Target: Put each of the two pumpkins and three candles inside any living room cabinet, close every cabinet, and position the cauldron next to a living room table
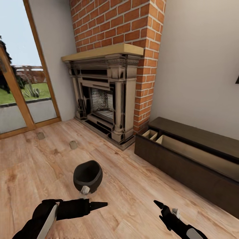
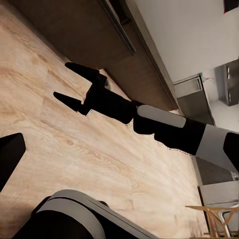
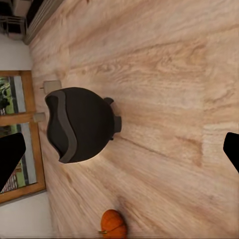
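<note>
Cauldron [image 1: 87, 176] sits on the floor [image 1: 139, 186] at lower centre, both candles [image 1: 73, 144] beyond toward the upper left — it looks heavy, rigid and round-bellied, so its rim seems the best hold — left pincer [image 1: 99, 205] looks spread open, right pincer [image 2: 74, 87] spread, both empty.

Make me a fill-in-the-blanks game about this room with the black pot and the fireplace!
1. The black cauldron sits on the wooden ____.
2. The long dark cabinet beside the brick fireplace has its drawer pulled ____.
3. On the floor between the cauldron and the glass door stand ____ candles.
4. In the right wrist view, the round thing near the cauldron is an orange ____.

Missing words: floor; open; two; pumpkin
</note>
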You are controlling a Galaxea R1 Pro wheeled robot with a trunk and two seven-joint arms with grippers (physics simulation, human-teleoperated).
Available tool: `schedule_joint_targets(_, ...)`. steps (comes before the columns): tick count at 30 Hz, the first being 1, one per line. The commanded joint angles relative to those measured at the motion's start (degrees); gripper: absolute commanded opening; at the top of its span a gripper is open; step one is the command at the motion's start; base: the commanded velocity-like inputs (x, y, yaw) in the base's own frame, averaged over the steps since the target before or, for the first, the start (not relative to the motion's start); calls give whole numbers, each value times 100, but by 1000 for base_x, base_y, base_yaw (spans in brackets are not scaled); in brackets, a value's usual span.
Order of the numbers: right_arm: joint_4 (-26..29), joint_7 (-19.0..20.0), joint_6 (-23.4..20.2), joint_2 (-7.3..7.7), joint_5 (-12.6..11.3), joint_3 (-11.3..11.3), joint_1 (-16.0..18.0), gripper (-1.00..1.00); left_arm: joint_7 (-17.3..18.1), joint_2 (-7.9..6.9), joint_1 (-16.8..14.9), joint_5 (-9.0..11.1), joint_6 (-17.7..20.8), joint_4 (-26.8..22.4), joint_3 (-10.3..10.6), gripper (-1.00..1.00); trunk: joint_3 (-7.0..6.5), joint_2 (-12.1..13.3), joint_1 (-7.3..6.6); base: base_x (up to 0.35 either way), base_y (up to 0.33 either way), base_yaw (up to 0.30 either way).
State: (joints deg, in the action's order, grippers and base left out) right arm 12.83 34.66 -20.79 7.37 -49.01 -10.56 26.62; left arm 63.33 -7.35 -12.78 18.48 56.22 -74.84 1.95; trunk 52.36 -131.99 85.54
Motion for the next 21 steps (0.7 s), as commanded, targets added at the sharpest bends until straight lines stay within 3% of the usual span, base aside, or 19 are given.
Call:
schedule_joint_targets(1,1,6,-48,1,-38,-17,1,100,4,-3,-5,15,29,3,8,100,5,-2,-1,-1,0,299)
schedule_joint_targets(11,7,6,-48,1,-31,-17,1,100,4,-3,-5,24,29,3,10,100,5,-2,-1,0,0,299)
schedule_joint_targets(17,4,6,9,1,194,-17,1,100,4,-3,-5,24,29,4,9,100,5,-2,-1,0,0,299)
schedule_joint_targets(21,2,6,22,1,222,-17,1,100,4,-3,-5,24,29,2,8,100,5,-2,-1,0,0,299)
